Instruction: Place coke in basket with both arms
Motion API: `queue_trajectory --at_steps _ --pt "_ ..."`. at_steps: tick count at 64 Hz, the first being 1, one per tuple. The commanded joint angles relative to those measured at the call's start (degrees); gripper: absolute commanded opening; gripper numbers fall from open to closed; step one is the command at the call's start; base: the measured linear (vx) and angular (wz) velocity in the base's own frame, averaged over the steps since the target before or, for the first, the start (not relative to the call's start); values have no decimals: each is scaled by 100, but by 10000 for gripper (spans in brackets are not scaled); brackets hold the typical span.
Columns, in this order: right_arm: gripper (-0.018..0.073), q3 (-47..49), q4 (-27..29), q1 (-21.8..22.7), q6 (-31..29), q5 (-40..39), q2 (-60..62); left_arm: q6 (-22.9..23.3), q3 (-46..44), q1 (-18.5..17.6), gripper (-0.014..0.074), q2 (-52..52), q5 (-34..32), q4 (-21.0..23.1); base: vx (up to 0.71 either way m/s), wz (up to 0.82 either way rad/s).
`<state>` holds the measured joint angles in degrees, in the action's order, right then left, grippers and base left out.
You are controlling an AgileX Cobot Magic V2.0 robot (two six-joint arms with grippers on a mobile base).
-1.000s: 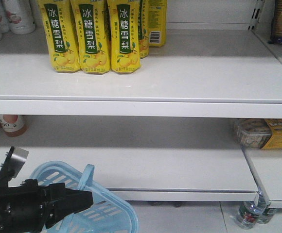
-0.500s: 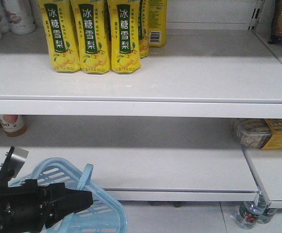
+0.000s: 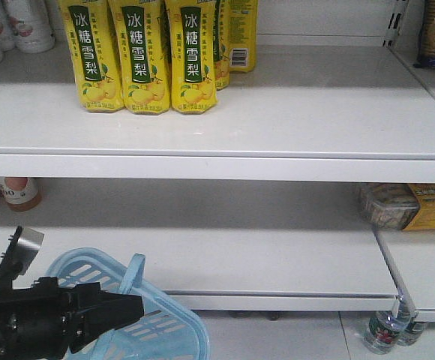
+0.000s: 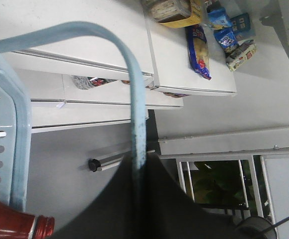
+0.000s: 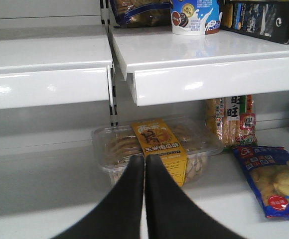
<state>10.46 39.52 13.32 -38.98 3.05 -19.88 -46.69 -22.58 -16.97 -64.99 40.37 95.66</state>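
The light blue basket point(image 3: 169, 330) hangs low at the left in the front view, its handle point(image 3: 133, 274) rising beside my black left gripper point(image 3: 137, 306). In the left wrist view that gripper point(image 4: 138, 155) is shut on the handle point(image 4: 130, 69), which arcs away to the slotted basket wall point(image 4: 7, 124). A red container with a narrow red top, apparently the coke point(image 4: 10, 224), shows at the bottom left corner by that wall; I cannot tell whether it lies inside. My right gripper point(image 5: 145, 158) is shut and empty, pointing at a clear cookie box point(image 5: 157, 144).
White shelves point(image 3: 277, 112) face me, with yellow pear-drink bottles point(image 3: 139, 56) on the upper one. A snack bag point(image 5: 269, 179) and biscuit packs point(image 5: 231, 122) lie right of the cookie box. Water bottles point(image 3: 386, 330) stand on a lower shelf under the right shelf.
The basket swayed a little to the left and has swung back to the right. The left arm has barely moved.
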Motion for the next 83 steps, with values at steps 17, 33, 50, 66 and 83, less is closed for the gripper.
queue_trajectory --at_steps 17,33,50,66,83 --pt "-9 159 -6 34 -53 -305 -29 -15 -197 -16 -6 141 380 653 0 0" --pt "-9 159 -6 34 -53 -305 -29 -15 -197 -16 -6 141 380 653 0 0" --pt "-9 159 -6 34 -53 -305 -29 -135 -197 -16 -6 615 123 469 0 0" --pt "-9 159 -6 34 -53 -305 -29 -132 86 -16 -6 1995 -483 -578 0 0" --pt "-9 159 -6 34 -53 -305 -29 -119 338 -16 -6 3744 -1332 -1868 0 0"
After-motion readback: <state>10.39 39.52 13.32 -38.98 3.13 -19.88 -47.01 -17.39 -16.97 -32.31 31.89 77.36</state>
